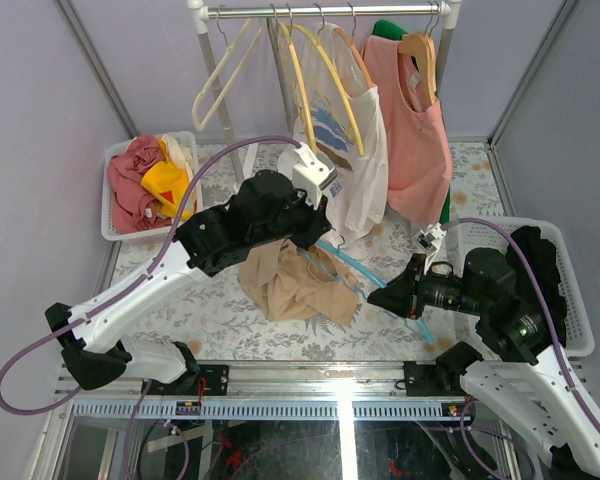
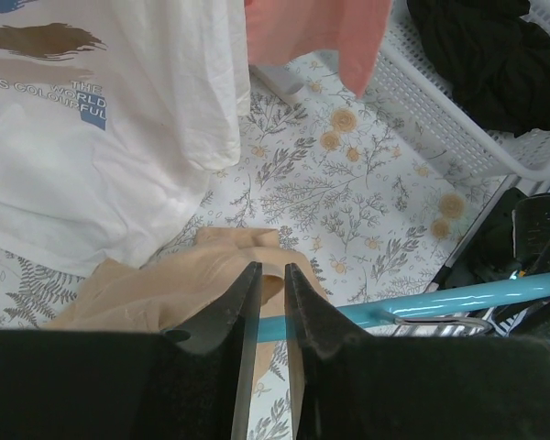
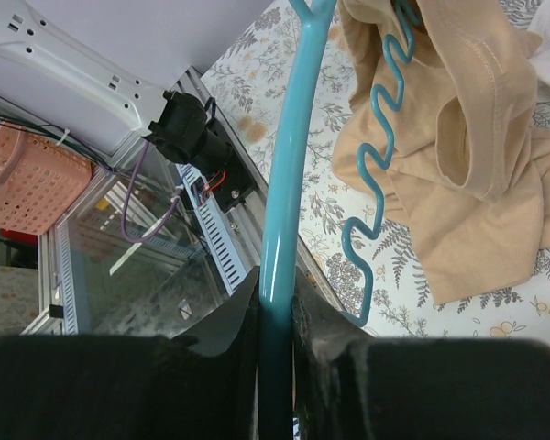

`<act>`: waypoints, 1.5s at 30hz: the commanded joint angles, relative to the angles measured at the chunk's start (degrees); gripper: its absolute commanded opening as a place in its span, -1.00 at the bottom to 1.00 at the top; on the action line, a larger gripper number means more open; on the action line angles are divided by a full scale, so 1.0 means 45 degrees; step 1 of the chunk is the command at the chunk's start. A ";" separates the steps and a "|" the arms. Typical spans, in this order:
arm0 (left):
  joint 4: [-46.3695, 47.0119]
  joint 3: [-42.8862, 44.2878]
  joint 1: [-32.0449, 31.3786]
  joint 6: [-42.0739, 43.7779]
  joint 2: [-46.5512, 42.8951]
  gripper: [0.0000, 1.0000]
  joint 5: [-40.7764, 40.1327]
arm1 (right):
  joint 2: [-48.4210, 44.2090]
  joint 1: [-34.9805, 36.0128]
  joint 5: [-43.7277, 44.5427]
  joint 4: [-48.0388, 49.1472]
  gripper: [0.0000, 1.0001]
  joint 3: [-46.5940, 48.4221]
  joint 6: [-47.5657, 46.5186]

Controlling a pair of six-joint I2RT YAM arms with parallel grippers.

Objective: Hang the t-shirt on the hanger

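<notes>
t-shirt (image 1: 285, 285) ×1, crumpled mid-table, near the front edge | hanger (image 3: 284, 183) ×1, wavy bar at shirt's edge, arm pinched by right gripper (image 3: 275, 275) | left gripper (image 2: 272, 268) over t-shirt, fingers a slit apart, nothing between | left basket (image 1: 108, 215), right basket (image 1: 580, 310) at side edges | bare table (image 1: 220, 310) left of t-shirt

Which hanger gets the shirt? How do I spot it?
Look at the flowery table by the clothes rail. At the crumpled tan t-shirt, the right gripper holds a thin hanger. It's light blue; the rail's hangers are yellow, cream or wooden.
</notes>
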 commanded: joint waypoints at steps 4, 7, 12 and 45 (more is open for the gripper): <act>0.0960 -0.0410 -0.0075 -0.0278 -0.0185 -0.68 0.0459 | -0.0110 0.0032 -0.0139 0.1649 -1.00 0.0253 0.0380; 0.1000 -0.0478 -0.0080 -0.0313 -0.0288 -0.68 0.0461 | -0.0103 0.0029 -0.0185 0.1985 -1.00 0.0096 0.0583; 0.1199 -0.0764 -0.0076 -0.0410 -0.0442 -0.68 0.0545 | 0.0052 0.0048 -0.0285 0.2196 -1.00 0.0107 0.0788; 0.1015 0.0284 -0.0070 -0.0423 -0.0251 -0.67 0.1411 | -0.0863 0.0033 -0.0759 0.3211 -1.00 -0.0748 0.2248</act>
